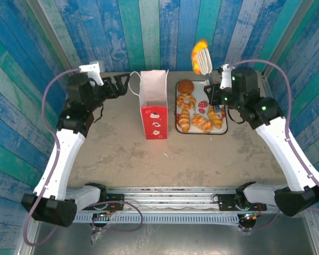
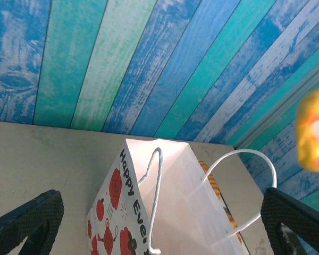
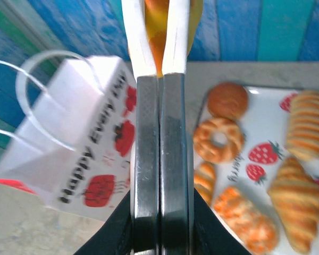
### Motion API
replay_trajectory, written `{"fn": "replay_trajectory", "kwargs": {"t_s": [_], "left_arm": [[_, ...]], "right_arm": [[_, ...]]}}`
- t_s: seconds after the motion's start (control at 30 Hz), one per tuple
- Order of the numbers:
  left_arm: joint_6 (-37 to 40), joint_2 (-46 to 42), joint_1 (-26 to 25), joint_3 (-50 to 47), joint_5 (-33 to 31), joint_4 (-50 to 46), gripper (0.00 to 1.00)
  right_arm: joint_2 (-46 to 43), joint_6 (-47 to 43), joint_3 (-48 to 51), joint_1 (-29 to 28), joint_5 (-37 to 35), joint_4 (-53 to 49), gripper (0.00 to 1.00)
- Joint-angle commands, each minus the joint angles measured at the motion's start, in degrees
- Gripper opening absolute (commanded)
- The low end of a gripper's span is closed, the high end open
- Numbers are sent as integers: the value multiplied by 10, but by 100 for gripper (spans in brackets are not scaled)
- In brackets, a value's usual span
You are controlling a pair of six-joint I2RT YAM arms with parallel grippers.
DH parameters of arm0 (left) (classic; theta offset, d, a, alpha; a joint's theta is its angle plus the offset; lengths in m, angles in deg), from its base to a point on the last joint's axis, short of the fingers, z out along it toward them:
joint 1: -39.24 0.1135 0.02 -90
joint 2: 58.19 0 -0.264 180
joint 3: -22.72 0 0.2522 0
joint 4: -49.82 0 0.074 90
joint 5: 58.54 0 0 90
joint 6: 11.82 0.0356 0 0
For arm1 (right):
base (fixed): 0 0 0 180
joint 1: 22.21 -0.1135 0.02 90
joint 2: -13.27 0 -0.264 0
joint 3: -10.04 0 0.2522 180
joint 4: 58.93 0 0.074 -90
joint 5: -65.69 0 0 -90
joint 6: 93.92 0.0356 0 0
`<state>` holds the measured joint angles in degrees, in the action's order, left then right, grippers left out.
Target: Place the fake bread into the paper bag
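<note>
The paper bag (image 1: 153, 106) stands upright mid-table, white above and red below, mouth open. My left gripper (image 1: 121, 86) is open just left of the bag's loop handles; in the left wrist view its fingers (image 2: 26, 223) flank the bag (image 2: 175, 212) without touching it. My right gripper (image 1: 215, 94) is shut on metal tongs (image 1: 204, 62) whose white tips pinch an orange piece of fake bread (image 1: 199, 50), raised above the tray's far edge. In the right wrist view the tongs (image 3: 160, 133) are squeezed together on that bread (image 3: 158, 21). Several more pastries (image 1: 186, 101) lie on the tray.
The white strawberry-print tray (image 1: 223, 130) sits right of the bag, holding a bun (image 3: 227, 99), a ring doughnut (image 3: 219, 140) and croissants (image 3: 295, 199). Blue and teal plank walls (image 1: 159, 32) close in the back and both sides.
</note>
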<state>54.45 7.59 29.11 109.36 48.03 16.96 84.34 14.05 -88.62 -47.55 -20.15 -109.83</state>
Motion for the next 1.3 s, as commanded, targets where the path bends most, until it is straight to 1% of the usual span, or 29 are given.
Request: {"fn": "replay_trajectory", "kwargs": {"t_s": [0.0,0.07,0.2,0.27,0.37,0.5,0.53,0.6,0.7,0.87,0.97,1.1,1.27], "left_arm": [[42,53,3,56,48,-55,97],[55,93,3,90,67,-79,95],[70,152,3,134,107,-113,85],[72,170,3,144,119,-118,79],[73,186,3,149,127,-113,71],[70,187,3,141,115,-97,54],[71,188,3,141,112,-96,49],[72,188,3,140,103,-97,35],[71,185,3,136,94,-93,19],[73,178,3,128,74,-87,1],[76,169,3,122,58,-89,0],[82,156,3,111,34,-91,0],[80,142,3,99,16,-87,0]], "right_arm": [[-23,2,9,-22,24,88,4],[-28,2,11,-37,30,115,4],[-22,-3,-1,-72,41,147,4],[-11,-3,-15,-86,43,148,4],[7,-1,-27,-128,42,155,4],[32,10,-25,-160,26,171,4],[38,16,-25,-164,23,174,4],[55,24,-26,-177,19,175,4],[70,34,-27,-190,10,173,4],[83,47,-13,-197,-3,163,4],[99,55,-14,-198,-7,143,4],[129,47,-39,-199,2,87,4],[141,39,-39,-202,-3,63,4]]}}
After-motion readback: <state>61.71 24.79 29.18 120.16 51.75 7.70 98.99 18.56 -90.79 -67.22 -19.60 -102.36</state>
